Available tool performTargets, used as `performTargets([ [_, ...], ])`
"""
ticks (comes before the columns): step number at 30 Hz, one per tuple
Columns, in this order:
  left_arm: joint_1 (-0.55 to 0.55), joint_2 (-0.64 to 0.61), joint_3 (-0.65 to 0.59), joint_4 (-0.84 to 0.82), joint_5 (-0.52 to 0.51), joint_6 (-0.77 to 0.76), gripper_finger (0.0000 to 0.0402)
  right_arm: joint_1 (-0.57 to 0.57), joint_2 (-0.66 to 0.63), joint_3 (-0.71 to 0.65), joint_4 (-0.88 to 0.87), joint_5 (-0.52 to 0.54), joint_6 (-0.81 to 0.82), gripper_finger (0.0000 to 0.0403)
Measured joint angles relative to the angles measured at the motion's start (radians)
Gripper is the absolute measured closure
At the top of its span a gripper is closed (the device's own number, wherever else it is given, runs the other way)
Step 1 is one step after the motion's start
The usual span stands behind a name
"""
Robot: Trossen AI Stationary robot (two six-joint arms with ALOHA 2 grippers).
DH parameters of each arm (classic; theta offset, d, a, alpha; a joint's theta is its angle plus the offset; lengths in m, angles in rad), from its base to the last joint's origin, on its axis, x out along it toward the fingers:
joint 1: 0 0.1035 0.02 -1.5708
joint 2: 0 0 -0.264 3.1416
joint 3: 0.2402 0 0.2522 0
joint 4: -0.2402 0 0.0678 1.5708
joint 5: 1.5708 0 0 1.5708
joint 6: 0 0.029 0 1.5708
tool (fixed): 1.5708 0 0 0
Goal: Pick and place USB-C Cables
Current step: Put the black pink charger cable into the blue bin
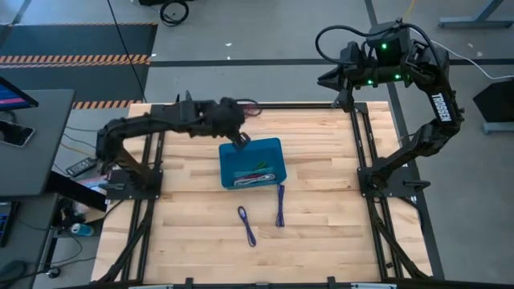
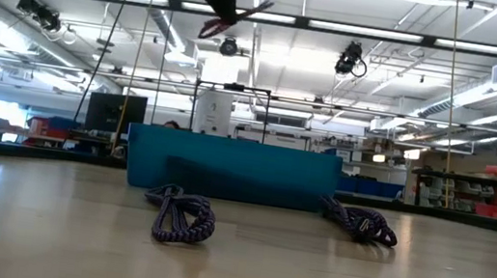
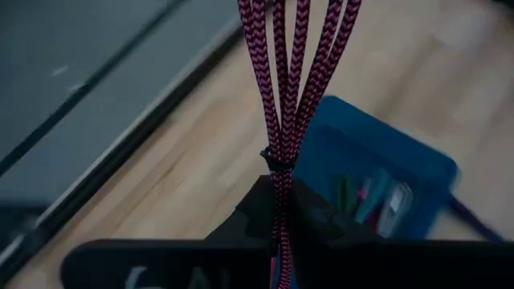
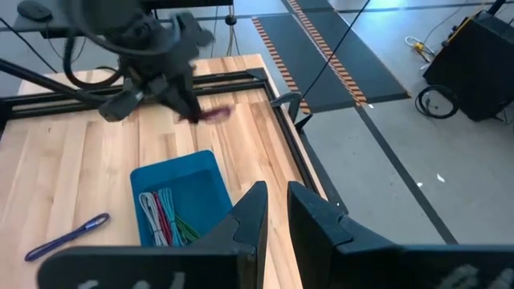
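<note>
Surface: pale wooden table (image 1: 193, 233) with a dark frame along its sides, grey floor beyond; the near half is mostly bare.
Bin: one blue bin (image 1: 271, 150) near the table's middle, toward the far side, well clear of every edge.
Left gripper: left gripper (image 1: 240, 141) hangs above the bin's far-left corner, fingers pressed together on a magenta cable (image 3: 291, 96); the bundle juts out past the fingertips, and in the low view it sits high over the bin.
Right gripper: right gripper (image 4: 275, 210) waits off the table's far-right corner, over the frame; its fingers stand slightly apart with nothing between them.
Cables on the table: two blue-purple cables, one (image 1: 246, 225) lying loose in front of the bin, the other (image 1: 280, 205) just right of it, close to the bin's near wall.
Cables in the bin: a small cluster (image 4: 163, 217) against the near wall, showing green, red and pale strands; count unclear, since they overlap.
Hidden: in the low view the bin's wall conceals its contents, and the left arm is cut off at the top.
</note>
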Motion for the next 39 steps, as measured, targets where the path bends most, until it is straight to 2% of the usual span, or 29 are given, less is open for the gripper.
performTargets([
  [3, 0.067, 0.026, 0.001, 0.052, 0.127, 0.155, 0.0381, 0.0, 0.0, 0.0, 0.008, 0.0, -0.005, 0.0347],
  [7, 0.119, 0.1, 0.0, 0.022, 0.263, 0.314, 0.0381, 0.0, 0.0, 0.0, 0.022, 0.0, -0.007, 0.0347],
  [11, 0.136, 0.197, 0.0, -0.049, 0.386, 0.479, 0.0381, 0.0, 0.0, 0.0, 0.037, 0.004, 0.008, 0.0347],
  [16, 0.137, 0.308, 0.0, -0.062, 0.527, 0.63, 0.0381, 0.0, 0.0, 0.0, 0.062, 0.007, 0.011, 0.0347],
  [21, 0.137, 0.402, 0.0, -0.065, 0.596, 0.676, 0.0381, 0.0, 0.0, 0.0, 0.066, 0.007, 0.013, 0.0347],
  [27, 0.136, 0.494, 0.0, -0.033, 0.684, 0.727, 0.0381, 0.0, 0.0, 0.0, 0.066, 0.008, 0.093, 0.0347],
  [34, 0.135, 0.594, 0.0, -0.017, 0.718, 0.723, 0.0381, 0.0, 0.0, 0.0, 0.066, 0.008, 0.105, 0.0347],
  [39, 0.136, 0.617, 0.003, -0.002, 0.718, 0.697, 0.0381, 0.0, 0.0, 0.0, 0.065, 0.007, 0.105, 0.0347],
])
